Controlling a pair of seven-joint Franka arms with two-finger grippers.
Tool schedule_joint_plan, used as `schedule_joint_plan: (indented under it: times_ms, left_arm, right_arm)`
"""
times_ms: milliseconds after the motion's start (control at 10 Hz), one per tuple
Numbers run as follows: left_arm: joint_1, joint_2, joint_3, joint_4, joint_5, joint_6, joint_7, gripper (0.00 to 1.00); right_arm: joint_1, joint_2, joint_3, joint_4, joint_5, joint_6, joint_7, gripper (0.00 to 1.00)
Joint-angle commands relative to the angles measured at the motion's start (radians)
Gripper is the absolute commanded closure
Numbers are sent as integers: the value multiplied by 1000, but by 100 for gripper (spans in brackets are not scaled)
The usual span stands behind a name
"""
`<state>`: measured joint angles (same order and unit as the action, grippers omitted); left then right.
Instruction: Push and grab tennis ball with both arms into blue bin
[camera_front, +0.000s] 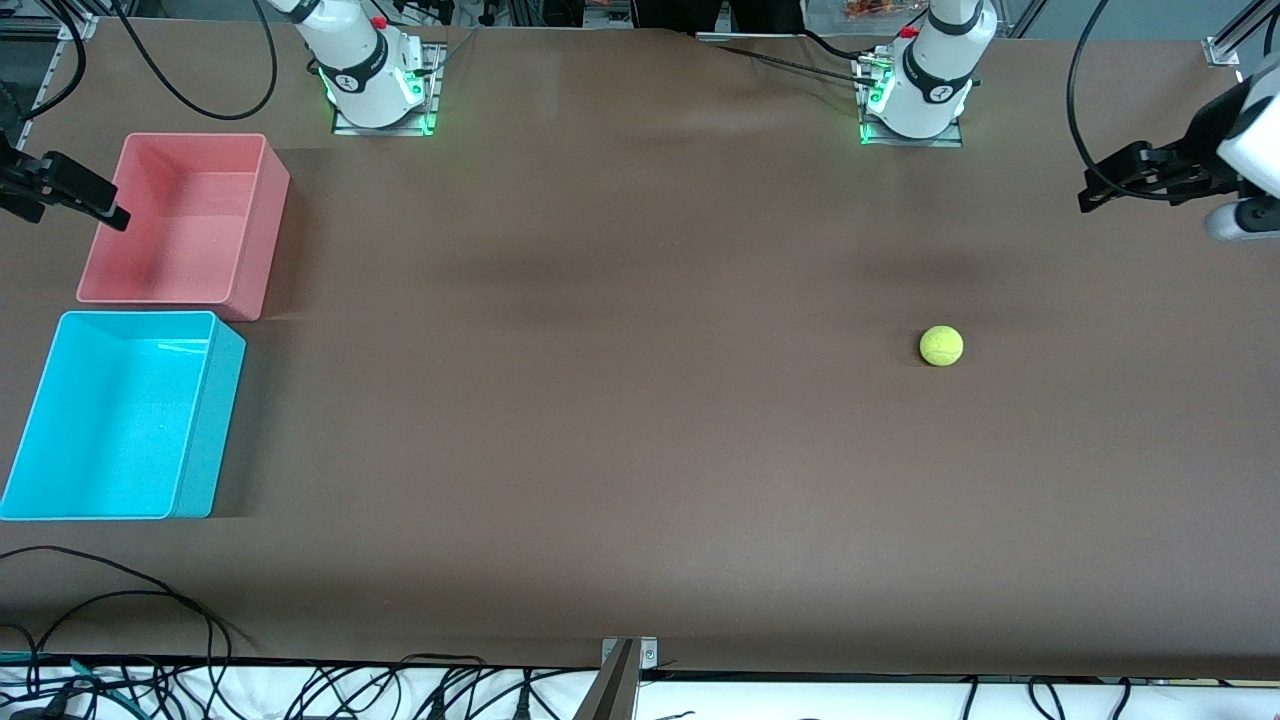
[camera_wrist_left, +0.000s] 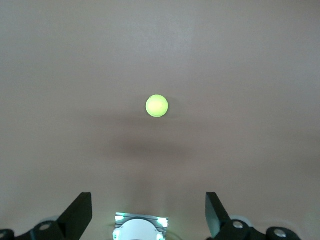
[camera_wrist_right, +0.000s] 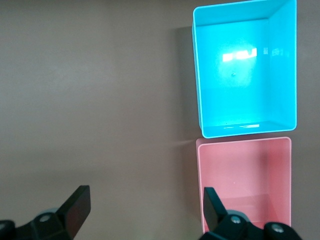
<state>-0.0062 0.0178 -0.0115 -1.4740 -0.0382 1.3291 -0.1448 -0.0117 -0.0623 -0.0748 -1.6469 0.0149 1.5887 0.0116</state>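
Left end effector hangs released, high over the tabletop edge, partly cut off; right end effector hangs released over the pink bin. Tennis ball lies untouched, well apart from the blue bin.

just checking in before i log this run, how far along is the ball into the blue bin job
Nothing looks done yet. The tennis ball lies on the bare table toward the left arm's end, apart from the blue bin, which holds nothing. Nothing is in hand: the left end effector hangs open high over the table near the ball, the right end effector open by the pink bin. Pushing, grabbing and dropping all remain.
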Motion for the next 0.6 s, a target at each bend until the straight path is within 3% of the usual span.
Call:
schedule_joint_plan:
  times_ms: [0, 499]
  left_arm:
    - [46, -2, -7, -6, -46, -7, -1, 0]
    - [40, -2, -10, -6, -40, -7, -1, 0]
  right_arm:
    - [-17, -5, 12, 10, 13, -18, -13, 0]
    - [-17, -5, 10, 10, 13, -18, -13, 0]
